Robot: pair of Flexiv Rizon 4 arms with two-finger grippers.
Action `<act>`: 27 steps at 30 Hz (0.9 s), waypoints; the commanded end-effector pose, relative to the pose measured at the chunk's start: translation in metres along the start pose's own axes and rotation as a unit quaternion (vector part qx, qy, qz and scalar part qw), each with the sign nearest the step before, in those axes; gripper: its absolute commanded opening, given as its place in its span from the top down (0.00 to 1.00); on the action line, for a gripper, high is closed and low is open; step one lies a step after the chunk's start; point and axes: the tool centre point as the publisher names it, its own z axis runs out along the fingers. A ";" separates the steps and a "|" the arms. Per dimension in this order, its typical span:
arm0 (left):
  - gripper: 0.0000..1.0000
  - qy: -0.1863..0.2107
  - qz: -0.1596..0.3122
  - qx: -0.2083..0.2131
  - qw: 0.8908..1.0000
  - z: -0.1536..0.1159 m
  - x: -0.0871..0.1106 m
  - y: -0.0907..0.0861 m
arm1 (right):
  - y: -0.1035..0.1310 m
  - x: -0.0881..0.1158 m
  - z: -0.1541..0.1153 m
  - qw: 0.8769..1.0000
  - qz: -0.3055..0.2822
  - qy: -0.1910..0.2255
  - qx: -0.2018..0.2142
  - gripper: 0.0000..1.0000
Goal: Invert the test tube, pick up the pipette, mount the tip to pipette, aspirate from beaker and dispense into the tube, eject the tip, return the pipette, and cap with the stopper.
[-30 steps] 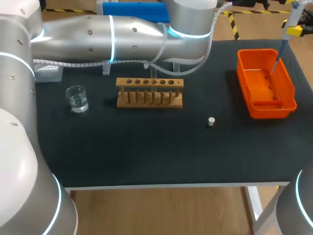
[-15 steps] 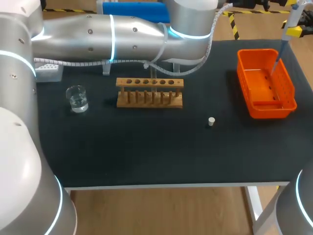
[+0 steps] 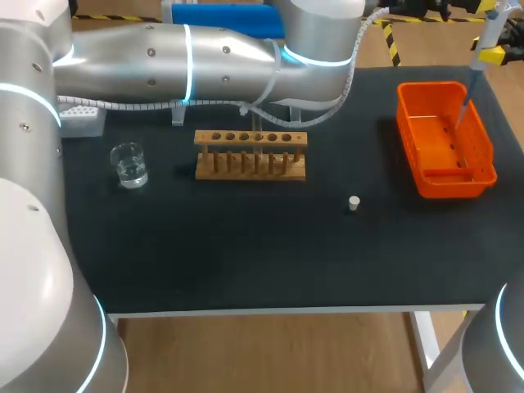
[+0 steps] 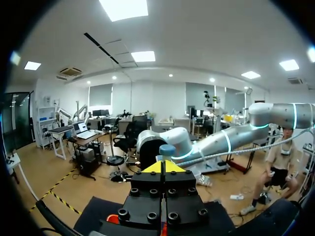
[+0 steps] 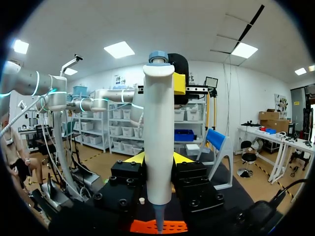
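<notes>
On the black table (image 3: 246,262), the nearest thing is the small white stopper (image 3: 354,203), standing alone right of the middle. Further in, the wooden test tube rack (image 3: 250,154) sits across the middle. The glass beaker (image 3: 129,164), with clear liquid in it, stands well apart to the rack's left. The orange bin (image 3: 446,184) lies along the table's right side. A pale box (image 3: 78,119) rests near the far left corner.

The left arm (image 3: 164,53) stretches across the table's far edge, and its gripper shows at the top right in the head view. In the left wrist view the left gripper (image 4: 161,167) has its yellow tips pressed together, with nothing seen between them.

At the far right corner the pipette (image 3: 483,41) hangs tilted, its thin lower end over the bin. In the right wrist view the right gripper (image 5: 158,160) clamps the pipette's white body from both sides, its fingers apart only by that body's width. The bin and the stopper lie ahead of its fingers.
</notes>
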 end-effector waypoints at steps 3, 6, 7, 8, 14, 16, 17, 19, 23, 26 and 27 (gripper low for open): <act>1.00 -0.001 -0.005 -0.003 1.000 0.005 -0.001 0.012 | 0.008 -0.004 -0.002 1.000 0.000 0.006 0.000 1.00; 1.00 0.000 -0.007 -0.004 1.000 0.006 -0.001 0.014 | 0.008 -0.004 -0.002 1.000 0.000 0.006 0.000 1.00; 1.00 0.000 -0.008 -0.005 1.000 0.006 -0.001 0.015 | 0.008 -0.004 -0.002 1.000 0.000 0.006 0.000 1.00; 1.00 0.000 -0.009 -0.005 1.000 0.006 -0.001 0.016 | 0.008 -0.004 -0.002 1.000 0.000 0.006 0.000 1.00; 1.00 0.000 -0.013 -0.007 1.000 0.008 -0.001 0.020 | 0.008 -0.004 -0.002 1.000 0.000 0.006 0.000 1.00; 1.00 0.000 -0.015 -0.007 1.000 0.008 -0.001 0.021 | 0.008 -0.004 -0.002 1.000 0.000 0.006 0.000 1.00; 1.00 0.000 -0.015 -0.008 1.000 0.008 -0.002 0.022 | 0.008 -0.004 -0.002 1.000 0.000 0.006 0.000 1.00; 1.00 0.000 -0.017 -0.007 1.000 0.008 -0.002 0.023 | 0.008 -0.004 -0.002 1.000 0.000 0.006 0.000 1.00; 1.00 -0.002 -0.018 -0.007 1.000 0.007 -0.002 0.023 | 0.008 -0.004 -0.002 1.000 0.000 0.006 0.000 1.00; 1.00 -0.005 -0.013 -0.005 1.000 0.005 -0.001 0.018 | 0.008 -0.004 -0.002 1.000 0.000 0.006 0.000 1.00; 1.00 -0.007 -0.011 -0.005 1.000 0.004 -0.001 0.015 | 0.008 -0.004 -0.002 1.000 0.000 0.006 0.000 1.00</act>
